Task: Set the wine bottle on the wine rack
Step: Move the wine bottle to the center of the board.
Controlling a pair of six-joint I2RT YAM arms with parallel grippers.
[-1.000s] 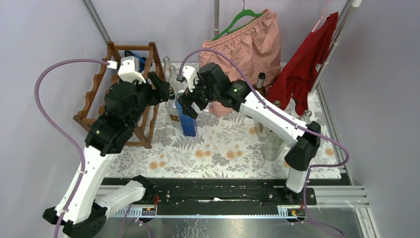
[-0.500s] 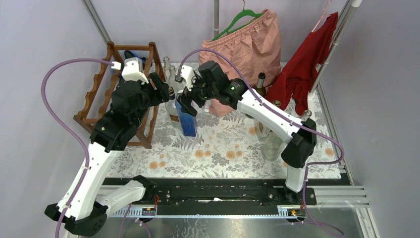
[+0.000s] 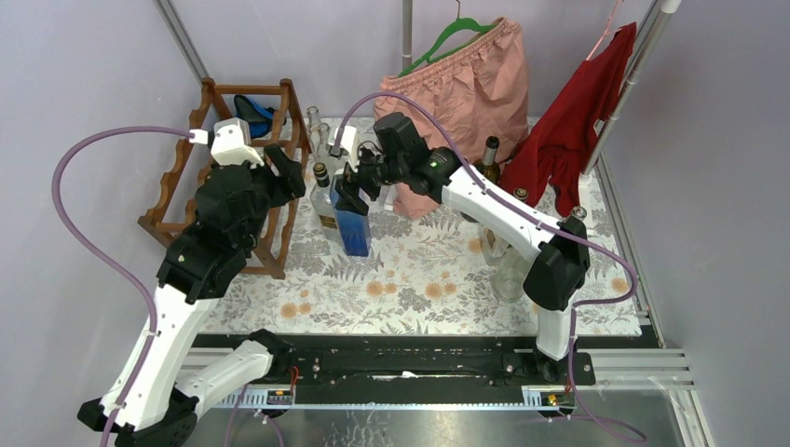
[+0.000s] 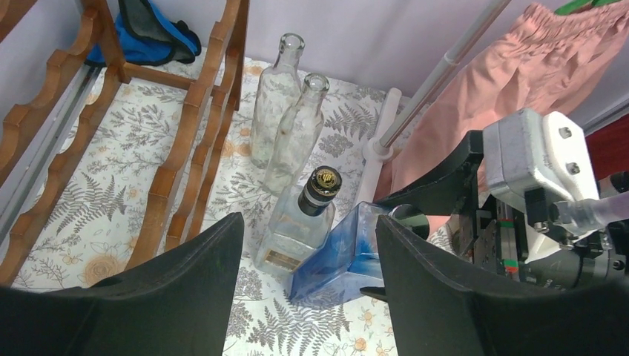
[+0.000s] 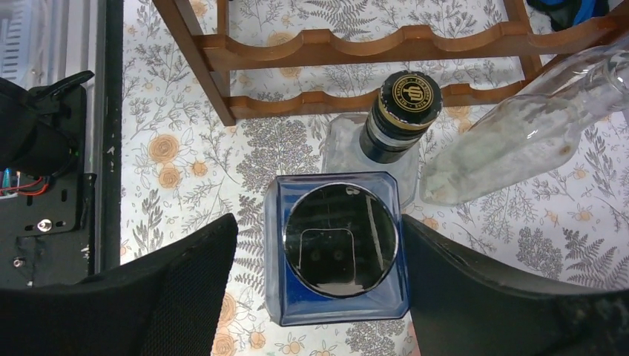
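grasp stage: right end effector [image 3: 349,194] spread astride upright blue square glass bottle [image 5: 341,252].
it stands on floral surface [image 3: 419,279] near reddish-brown wooden wine rack [image 3: 174,191]; left end effector [image 4: 308,222] spread, empty. next move likely needs closing, then lifting.

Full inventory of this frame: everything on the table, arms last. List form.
wine rack: 1, reddish-brown wood, far left
blue bottle: 1, square, mirrored cap, centre
capped bottle: 1, clear, black-gold cap, between blue bottle and rack
open clear bottles: 2, behind the capped bottle
dark bottle: 1, back right
right-side clear bottles: at least 2, right edge
shorts: 1, pink, green hanger, back
red garment: 1, hanging back right
blue-black item: 1, at rack's far end, unidentifiable
tablecloth: 1, white floral
left tool: open, empty, beside the rack
right tool: open, straddling blue bottle's top
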